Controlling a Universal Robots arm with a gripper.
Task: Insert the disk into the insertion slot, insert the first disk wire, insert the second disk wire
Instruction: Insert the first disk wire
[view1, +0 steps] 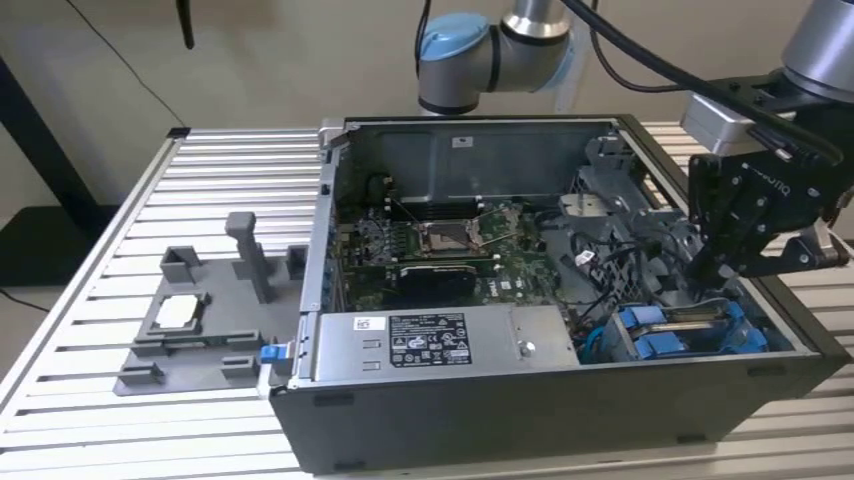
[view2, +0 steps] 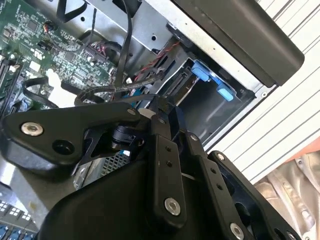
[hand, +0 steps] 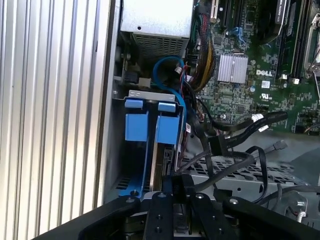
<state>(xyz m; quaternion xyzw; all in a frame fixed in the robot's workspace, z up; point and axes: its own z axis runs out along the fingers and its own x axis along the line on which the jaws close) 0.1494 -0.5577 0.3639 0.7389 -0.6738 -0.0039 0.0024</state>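
My gripper hangs inside the open computer case, at the exterior view's right, just above the drive bay. The insertion slot is a grey metal bay with blue tabs. The disk sits edge-on in the bay under its blue carrier. Both wrist views show the gripper shut on the end of a black disk wire, which curves away from the bay toward the motherboard. Another black wire lies loose nearby.
The motherboard fills the middle of the case, and the grey power supply box stands at its front. A grey plastic fixture with upright posts rests on the slatted table at the exterior view's left. Cable bundles crowd the bay.
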